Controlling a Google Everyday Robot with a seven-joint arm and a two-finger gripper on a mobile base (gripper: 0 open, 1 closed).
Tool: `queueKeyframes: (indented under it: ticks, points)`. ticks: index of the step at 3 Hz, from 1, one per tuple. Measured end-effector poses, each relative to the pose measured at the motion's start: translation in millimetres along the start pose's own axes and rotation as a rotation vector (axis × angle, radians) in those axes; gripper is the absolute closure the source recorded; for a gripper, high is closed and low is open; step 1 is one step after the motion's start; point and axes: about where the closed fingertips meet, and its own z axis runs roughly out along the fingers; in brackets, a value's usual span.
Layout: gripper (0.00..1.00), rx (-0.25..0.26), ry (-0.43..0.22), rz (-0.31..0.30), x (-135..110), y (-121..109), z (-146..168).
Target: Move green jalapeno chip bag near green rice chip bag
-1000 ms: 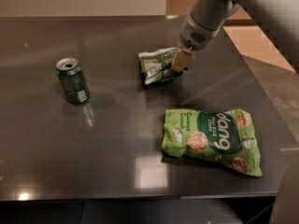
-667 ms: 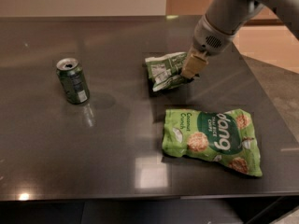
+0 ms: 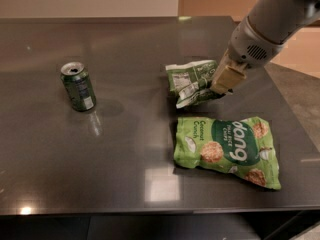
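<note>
The green jalapeno chip bag is a small crinkled green bag with a white label panel, near the table's middle right. My gripper comes down from the upper right and is opening at the bag's right edge. The green rice chip bag, large and bright green with "dang" lettering, lies flat just below and right of the small bag. A narrow strip of table separates the two bags.
A green soda can stands upright at the left on the dark glossy table. The table's front edge runs along the bottom and its right edge passes just beyond the large bag. My arm crosses the upper right corner.
My gripper has dragged the green jalapeno chip bag to the right and toward the front, closer to the green rice chip bag. The can and the large bag have not moved.
</note>
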Motion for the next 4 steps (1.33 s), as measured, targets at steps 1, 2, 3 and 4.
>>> queueKeyframes:
  ticks: [1, 2, 3, 4]
  points:
    - [0.35, 0.015, -0.006, 0.017, 10.4, 13.6, -15.2]
    - [0.13, 0.032, -0.006, 0.020, 14.7, 20.4, -24.6]
    - [0.00, 0.033, -0.007, 0.018, 13.6, 20.5, -24.1]
    - [0.00, 0.033, -0.007, 0.018, 13.6, 20.5, -24.1]
